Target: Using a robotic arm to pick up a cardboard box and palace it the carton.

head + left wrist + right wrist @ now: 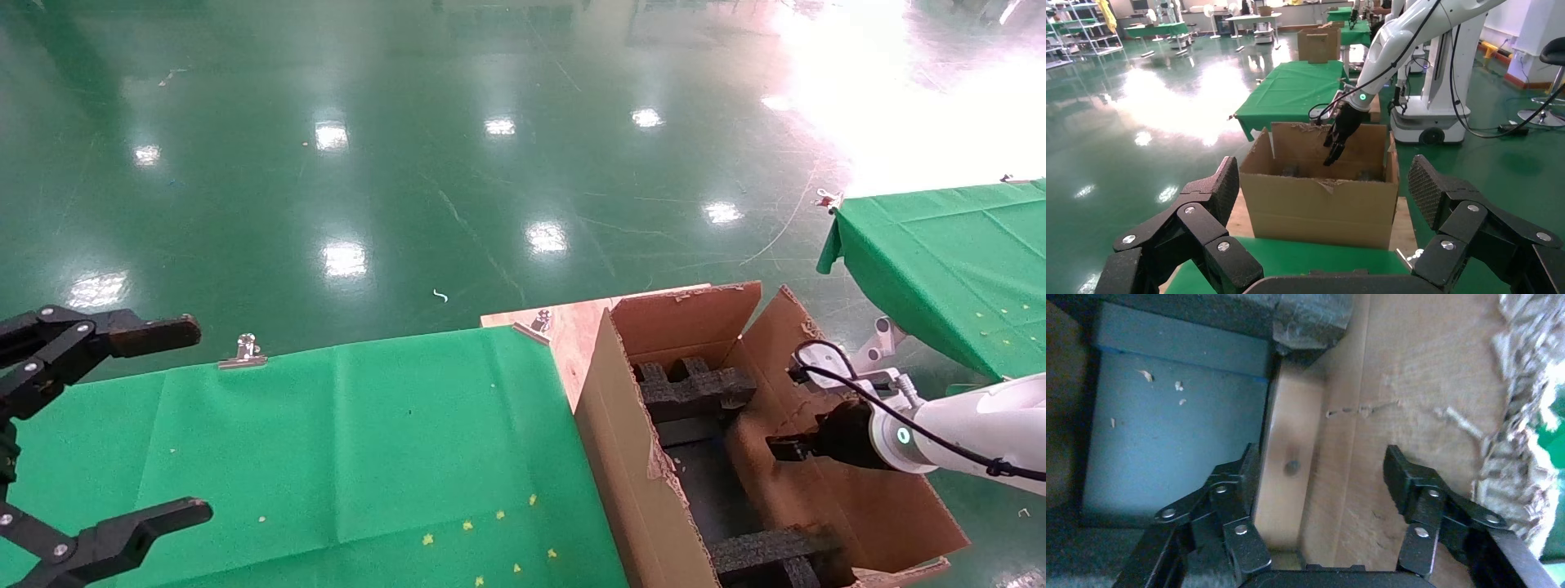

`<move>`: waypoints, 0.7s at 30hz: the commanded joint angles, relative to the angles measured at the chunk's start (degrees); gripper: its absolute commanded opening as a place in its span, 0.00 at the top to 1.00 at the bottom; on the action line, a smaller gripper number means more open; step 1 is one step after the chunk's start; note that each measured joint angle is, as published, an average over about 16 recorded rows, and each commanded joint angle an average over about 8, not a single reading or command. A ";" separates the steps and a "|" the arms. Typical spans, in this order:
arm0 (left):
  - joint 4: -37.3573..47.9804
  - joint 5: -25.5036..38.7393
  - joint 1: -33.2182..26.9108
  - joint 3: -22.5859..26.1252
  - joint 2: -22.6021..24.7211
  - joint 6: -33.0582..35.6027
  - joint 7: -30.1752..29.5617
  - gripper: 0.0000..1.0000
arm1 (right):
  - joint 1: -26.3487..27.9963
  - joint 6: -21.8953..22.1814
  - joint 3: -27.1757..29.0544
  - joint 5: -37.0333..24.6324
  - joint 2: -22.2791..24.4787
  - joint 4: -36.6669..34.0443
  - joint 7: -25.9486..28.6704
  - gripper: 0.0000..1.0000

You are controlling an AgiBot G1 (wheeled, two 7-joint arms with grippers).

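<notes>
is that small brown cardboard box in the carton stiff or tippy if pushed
Probably stiff: the small brown cardboard box keeps straight edges. Likely light, being thin. Beside the wall of the big carton, it might tip if the open right gripper nudges it.

Head camera looked down over worktop [327, 441] and carton [654, 457]. Left wrist camera faced carton [1321, 196] from farther off. Right wrist camera sat close inside it.
</notes>
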 commanded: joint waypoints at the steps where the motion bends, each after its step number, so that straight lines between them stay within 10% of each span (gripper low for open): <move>1: 0.00 0.00 0.00 0.00 0.00 0.00 0.00 0.00 | 0.15 -0.06 0.02 -0.12 0.19 0.23 -0.02 0.00; 21: 0.00 -0.02 -0.01 0.03 -0.01 -0.01 0.01 0.00 | 14.13 3.02 8.31 5.05 3.39 12.84 -6.64 0.00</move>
